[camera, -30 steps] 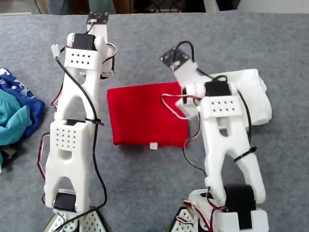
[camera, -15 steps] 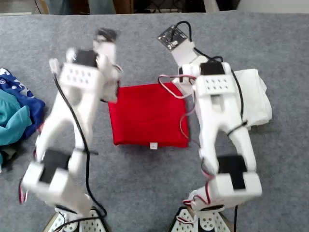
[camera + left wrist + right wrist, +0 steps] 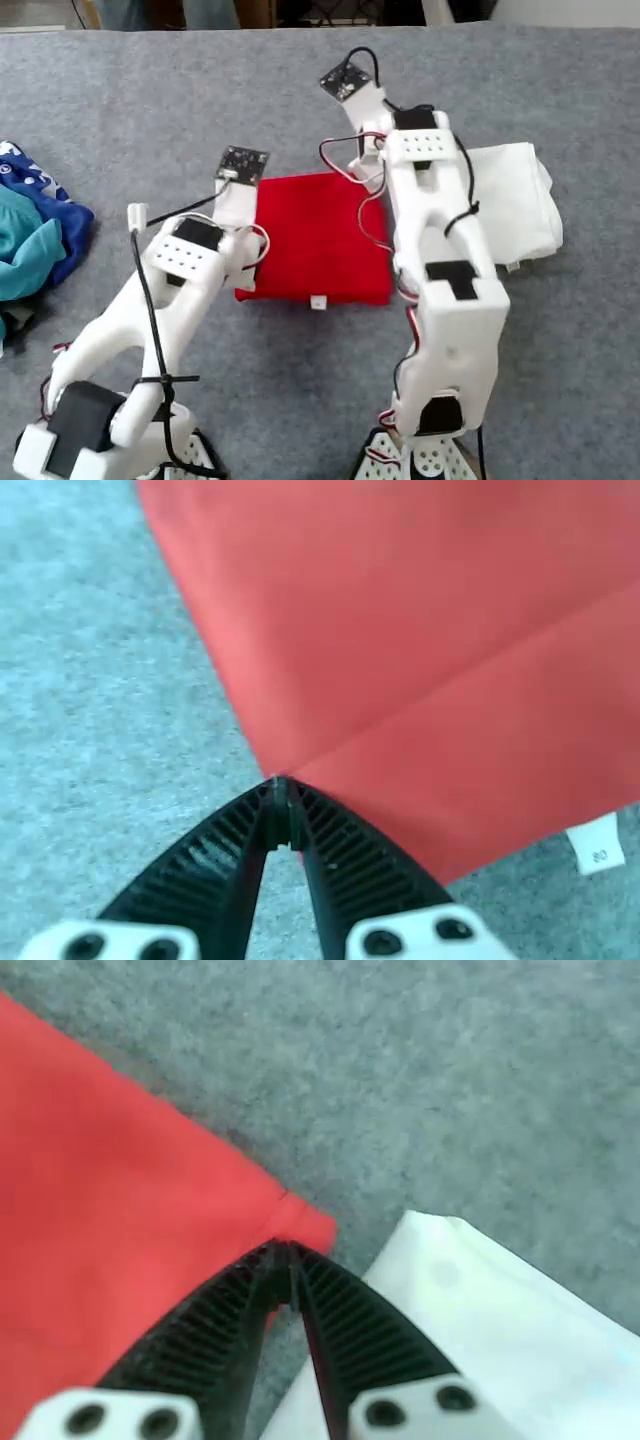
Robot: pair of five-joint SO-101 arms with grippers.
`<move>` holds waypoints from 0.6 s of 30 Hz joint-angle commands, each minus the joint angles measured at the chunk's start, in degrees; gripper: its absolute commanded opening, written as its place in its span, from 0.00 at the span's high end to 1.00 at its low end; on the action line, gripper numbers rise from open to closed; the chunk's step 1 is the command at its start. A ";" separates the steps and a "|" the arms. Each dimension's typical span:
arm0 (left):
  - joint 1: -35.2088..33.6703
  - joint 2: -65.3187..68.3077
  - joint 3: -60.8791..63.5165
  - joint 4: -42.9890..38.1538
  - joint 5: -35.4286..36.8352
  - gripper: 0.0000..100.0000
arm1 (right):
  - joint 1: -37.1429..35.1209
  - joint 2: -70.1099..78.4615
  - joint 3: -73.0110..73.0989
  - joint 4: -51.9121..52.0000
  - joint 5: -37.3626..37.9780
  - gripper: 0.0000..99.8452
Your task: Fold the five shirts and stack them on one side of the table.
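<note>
A folded red shirt (image 3: 320, 245) lies at the table's middle, with a small white label (image 3: 318, 300) at its near edge. Its left edge is at the tips of my empty left gripper (image 3: 281, 792), shut where a crease meets the border of the red shirt (image 3: 420, 630). My right gripper (image 3: 288, 1252) is shut on the far right corner of the red shirt (image 3: 110, 1230), right beside a folded white shirt (image 3: 480, 1320). In the high view the white shirt (image 3: 520, 200) rests to the right of the red one. Both arms hide their fingertips there.
A heap of unfolded blue and teal shirts (image 3: 30, 240) sits at the table's left edge. Grey cloth covers the table (image 3: 560, 90), with free room at the far side and the near right. The arm bases stand along the near edge.
The left arm drew back and swung right onto the red shirt's left edge. The right arm stretched farther out over the shirt's far right corner. The red shirt has hardly shifted.
</note>
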 commanded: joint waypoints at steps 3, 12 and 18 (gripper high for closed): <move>1.27 2.99 -0.13 -0.88 0.26 0.97 | -0.35 6.99 -9.10 0.09 -0.09 0.98; -3.91 6.07 -1.10 -0.79 0.09 0.97 | -0.70 13.41 -22.02 5.98 -0.09 0.98; -3.03 6.15 -7.69 3.34 -1.67 0.97 | -1.23 12.97 -32.31 17.76 0.26 0.99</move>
